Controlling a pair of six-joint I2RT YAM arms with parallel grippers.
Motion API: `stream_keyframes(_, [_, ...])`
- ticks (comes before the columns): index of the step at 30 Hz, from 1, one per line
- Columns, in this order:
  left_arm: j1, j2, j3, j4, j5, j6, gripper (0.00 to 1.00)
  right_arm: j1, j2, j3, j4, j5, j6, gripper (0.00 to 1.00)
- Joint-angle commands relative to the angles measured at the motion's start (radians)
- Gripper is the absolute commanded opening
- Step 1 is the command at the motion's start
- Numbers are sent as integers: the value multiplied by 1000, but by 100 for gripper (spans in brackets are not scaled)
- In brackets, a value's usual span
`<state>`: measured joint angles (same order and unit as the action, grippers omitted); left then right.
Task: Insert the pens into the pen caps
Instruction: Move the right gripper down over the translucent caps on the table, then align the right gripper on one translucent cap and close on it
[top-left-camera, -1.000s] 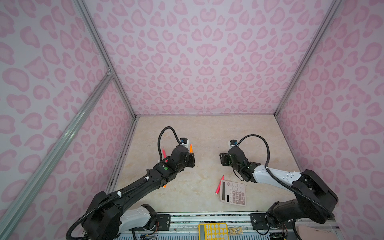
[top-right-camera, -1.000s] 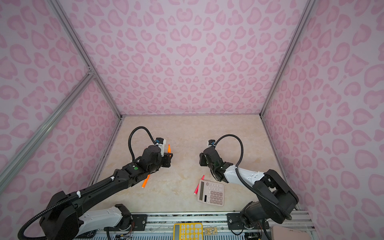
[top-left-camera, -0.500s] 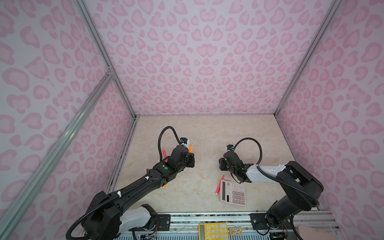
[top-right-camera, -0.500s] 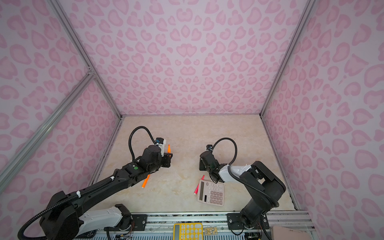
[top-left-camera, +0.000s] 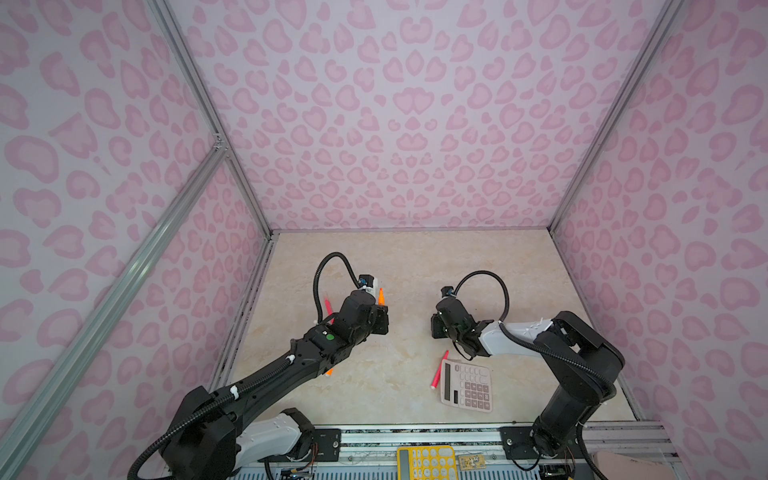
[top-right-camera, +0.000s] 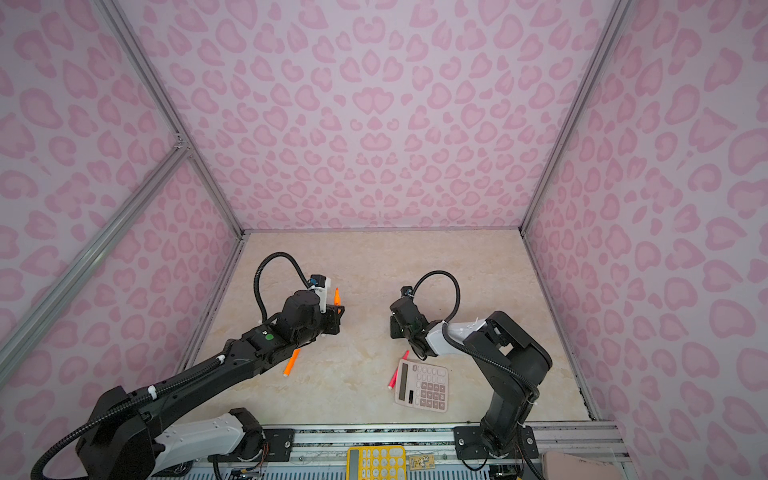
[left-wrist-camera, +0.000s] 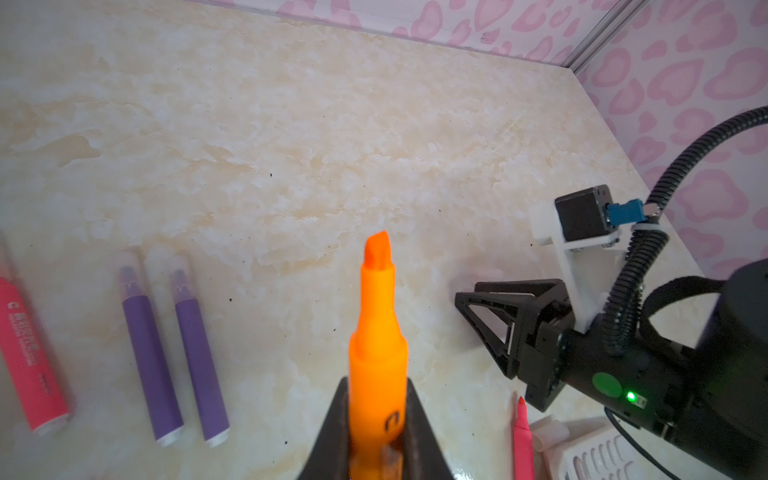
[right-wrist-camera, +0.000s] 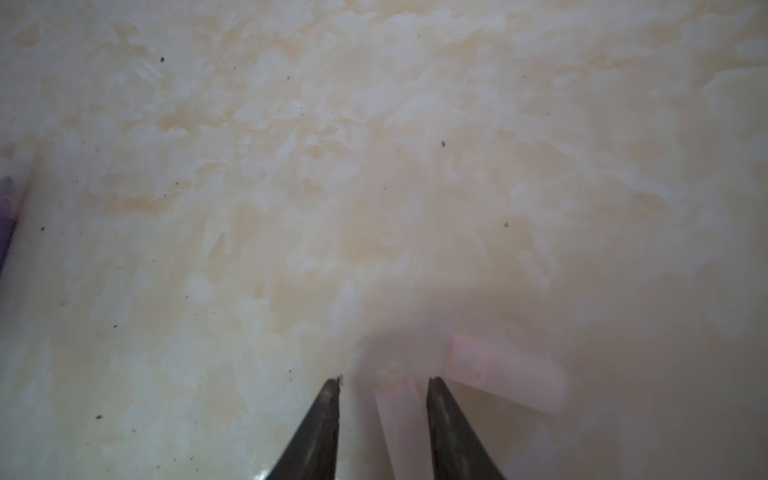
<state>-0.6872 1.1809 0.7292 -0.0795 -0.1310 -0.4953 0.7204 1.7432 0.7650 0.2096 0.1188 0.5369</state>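
Top views, left tool: our left gripper (top-left-camera: 381, 309) is pressed tight on the orange pen (top-left-camera: 380, 296), over the left side of the table (top-left-camera: 415, 266). We see the pen's tip pointing up.
Top views, right tool: our right gripper (top-left-camera: 437, 330) points down at the table, right of the middle. From here we cannot tell how its jaws stand.
Top views, more pens: a second orange pen (top-right-camera: 292, 362) lies nearer to us, partly under the left arm. A pink pen (top-left-camera: 438, 370) lies just beside the left edge of the calculator (top-left-camera: 467, 386). We see the other pink pen (top-left-camera: 328, 305) peeking out left of the left arm.
Left wrist view, held pen: the jaws squeeze the orange pen (left-wrist-camera: 378, 332) from both sides. Its tip is bare.
Left wrist view, purple pens: one purple pen (left-wrist-camera: 151, 357) and the twin purple pen (left-wrist-camera: 199, 357) lie side by side on the table. Each has a clear cap over its tip.
Right wrist view, tool: the jaws are spread, with a clear pen cap (right-wrist-camera: 399, 415) between them. We see a gap beside the cap.
Right wrist view, next cap: a second pen cap (right-wrist-camera: 503, 374) lies on the table just beside the first. This view is blurry.
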Motion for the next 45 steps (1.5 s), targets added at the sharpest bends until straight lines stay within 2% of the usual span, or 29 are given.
stream_keyframes(1, [0,4,13,7,-5,1,3,23,25,29,-30,-5,-30,34])
stream_keyframes(7, [0,4,15,6,-4,1,3,78,63,81,-53,-10,-55,21])
stream_keyframes(14, [0,2,14,6,-5,1,3,122,72,102,-68,-5,-78,19])
stream_keyframes(16, [0,2,12,6,-2,1,3,128,64,96,-70,4,-81,23])
stream_keyframes(20, [0,3,13,5,-2,1,3,141,40,70,-70,29,-81,39])
stream_keyframes(22, [0,3,13,7,-2,1,3,148,24,52,-69,39,-76,41])
stream_keyframes(27, [0,5,15,4,-4,2,3,166,-23,-13,-41,64,-61,42])
stream_keyframes(33, [0,-2,14,2,-12,6,3,163,-31,-41,-34,106,-40,39])
stream_keyframes(45, [0,-1,16,2,-7,5,3,111,8,-29,-9,60,-18,36])
